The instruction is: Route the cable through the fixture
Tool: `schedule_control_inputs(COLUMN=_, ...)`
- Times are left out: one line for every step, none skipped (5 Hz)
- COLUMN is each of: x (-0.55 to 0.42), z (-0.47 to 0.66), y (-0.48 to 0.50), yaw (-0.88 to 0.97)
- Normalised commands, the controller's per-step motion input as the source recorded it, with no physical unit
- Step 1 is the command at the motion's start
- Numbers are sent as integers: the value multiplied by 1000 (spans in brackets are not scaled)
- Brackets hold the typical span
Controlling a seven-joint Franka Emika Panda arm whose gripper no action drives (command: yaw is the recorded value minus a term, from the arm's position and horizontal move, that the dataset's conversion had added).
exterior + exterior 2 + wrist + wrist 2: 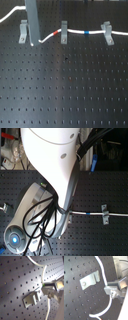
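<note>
1. As far as the first exterior view shows, the cable (75,31) is already seated in two of the three clips on the worktop (65,85) — the narrow upright clip (63,31) at the middle and the wider clip (107,32) toward the first exterior view's right, with the red band just beside the middle clip and the blue band between the two.
2. The fixture (23,31), toward the first exterior view's left, is judged not yet threaded: the cable is seen dipping down just beside the hand (33,44), between the fixture and the middle clip, and then rising away behind the fixture's forked top rather than through it.
3. In both wrist views the cable is seen running past the fixture (32,298) close alongside it, not in its fork.
4. The cable appears to be pinched between the nearly closed fingers of the hand (108,287), though the contact itself is small and blurred — it cannot be fully confirmed.
5. What is left, by this judgement, is the lifting of the held stretch over to the fixture and its lowering into the fork.
6. In the second exterior view the fixture is hidden by the arm; the wider clip (104,213) and a stretch of cable are shown.
</note>
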Motion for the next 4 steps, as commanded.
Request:
schedule_control_inputs(x=-307, z=363, y=-238, yaw=-588)
schedule_control_inputs(x=-366, z=384, y=-217, yaw=-488)
schedule_control_inputs(x=-419, z=418, y=22, yaw=-531)
schedule_control_inputs(x=-485, z=168, y=174, yaw=-337)
